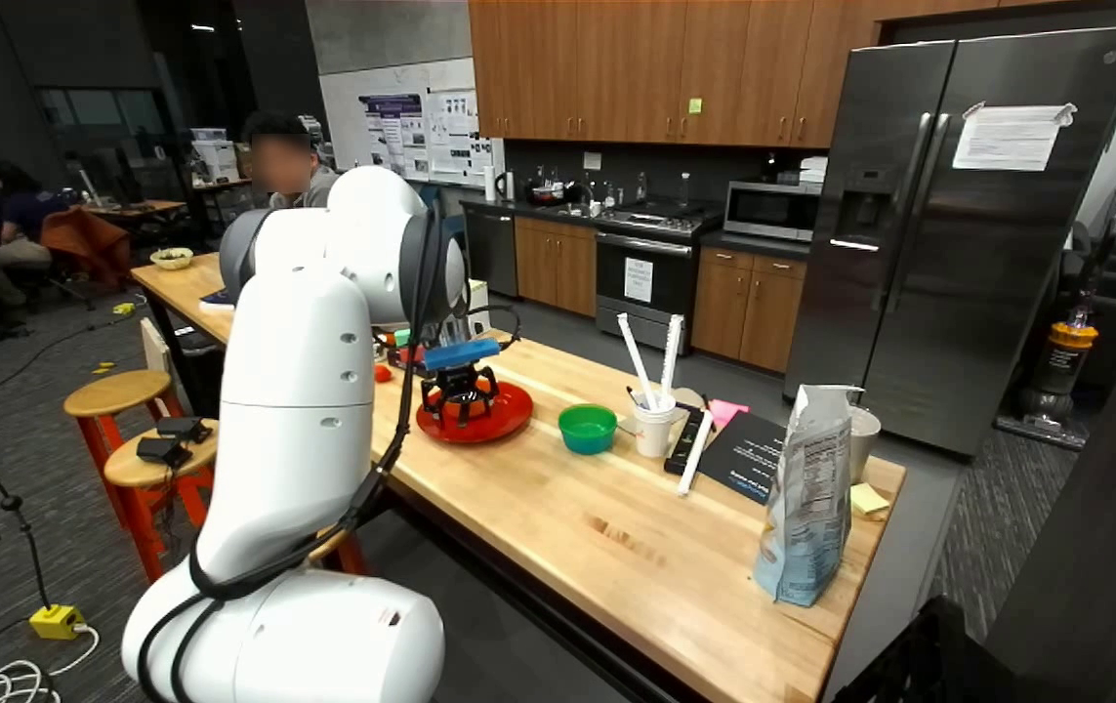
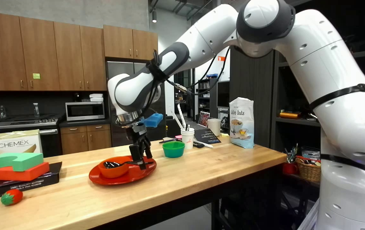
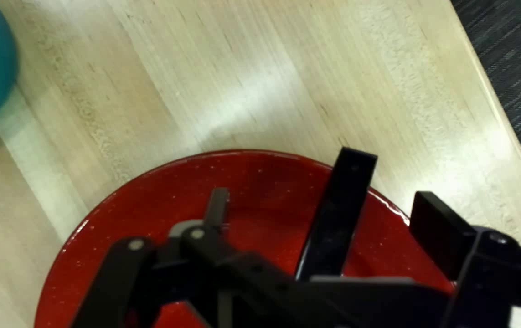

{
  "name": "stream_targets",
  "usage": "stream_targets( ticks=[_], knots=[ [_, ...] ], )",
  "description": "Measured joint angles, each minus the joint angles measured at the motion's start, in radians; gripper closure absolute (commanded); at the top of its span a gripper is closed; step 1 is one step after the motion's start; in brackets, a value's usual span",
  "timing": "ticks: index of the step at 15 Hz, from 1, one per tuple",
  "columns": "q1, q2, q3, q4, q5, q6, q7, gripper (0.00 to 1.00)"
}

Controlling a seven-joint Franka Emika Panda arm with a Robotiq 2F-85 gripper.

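Wrist view: My gripper [image 3: 325, 212] stands spread and empty, red plate [image 3: 260, 182] beneath, the handle of a black spoon [image 3: 338, 214] between its jaws; probably light, stiff, slick, best pinched there.

The arm [image 2: 211, 33] bends high and slopes down toward the plate [image 2: 137, 175]; its wrist [image 2: 133, 92] stands above, and the gripper [image 3: 322, 205] points down over it, fingers [image 3: 442, 232] apart.

A green block [image 2: 22, 160] is resting on a red block [image 2: 22, 174] atop a black box [image 2: 46, 179]; from afar, I'm seeing a strawberry [image 2: 13, 196] lying nearby and an oats bag [image 2: 242, 124] standing upright.
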Motion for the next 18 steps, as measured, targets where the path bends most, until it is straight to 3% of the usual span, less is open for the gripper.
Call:
stream_targets(
  ticks=[5, 6, 7, 9, 16, 17, 18],
  knots=[
    [-0.011, 0.0, -0.004, -0.009, 0.004, 0.025, -0.002, 0.0],
    [-0.013, 0.0, -0.004, -0.01, 0.009, 0.028, -0.004, 0.25],
    [-0.014, 0.0, -0.004, -0.011, 0.012, 0.031, -0.006, 0.26],
    [-0.017, 0.0, -0.004, -0.011, 0.019, 0.033, -0.012, 0.39],
    [-0.025, 0.0, -0.004, -0.011, 0.064, 0.033, -0.023, 0.94],
    [-0.025, 0.0, -0.004, -0.011, 0.071, 0.033, -0.024, 0.99],
    [-0.025, 0.0, -0.004, -0.011, 0.075, 0.032, -0.024, 0.94]
  ],
)
